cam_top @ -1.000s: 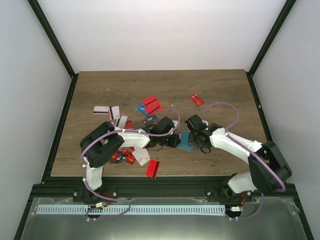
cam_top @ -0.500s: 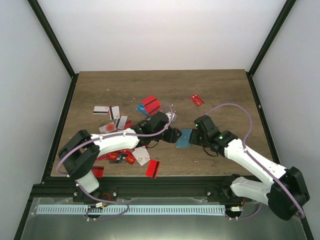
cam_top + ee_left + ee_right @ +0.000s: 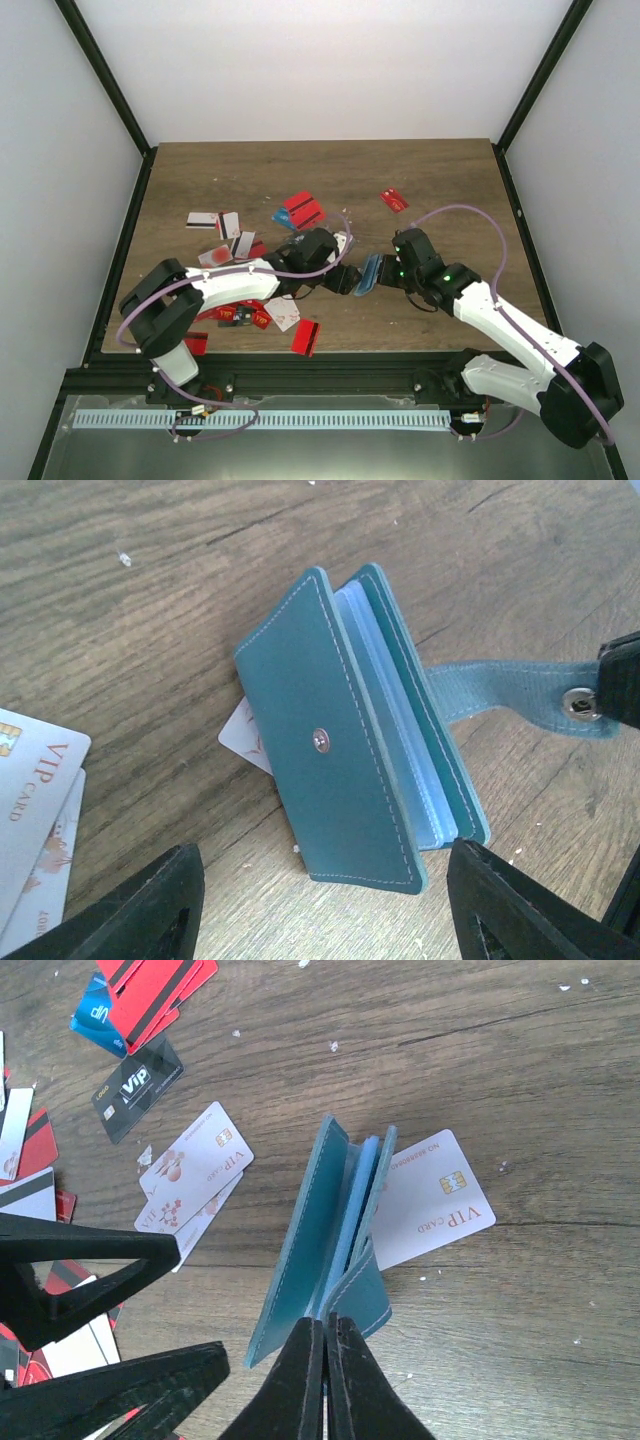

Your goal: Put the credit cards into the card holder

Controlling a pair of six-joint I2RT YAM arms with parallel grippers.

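The holder (image 3: 370, 274) is held up above the middle of the counter (image 3: 450, 180), low in the overhead view. It is hanging on edge from the right hand, its teal covers slightly parted and the pale blue pockets showing between them. The right hand (image 3: 392, 274) is pinching the holder's snap strap (image 3: 510, 685) with its jaws fully closed. That grip seems to be what is holding the holder up and steadying it, so the pockets are facing outward. A white card (image 3: 430, 1200) is lying flat on the wood, partly hidden beneath the holder rather than in a pocket. I can't tell whether any pocket is filled.

The left hand (image 3: 344, 281) is hovering just beside the holder on its other side, jaws spread wide and gripping nothing. My guess is it is free to fetch a card. The other cards (image 3: 303, 210) are lying scattered to the left and upper left: red, white, a black one and a blue one.
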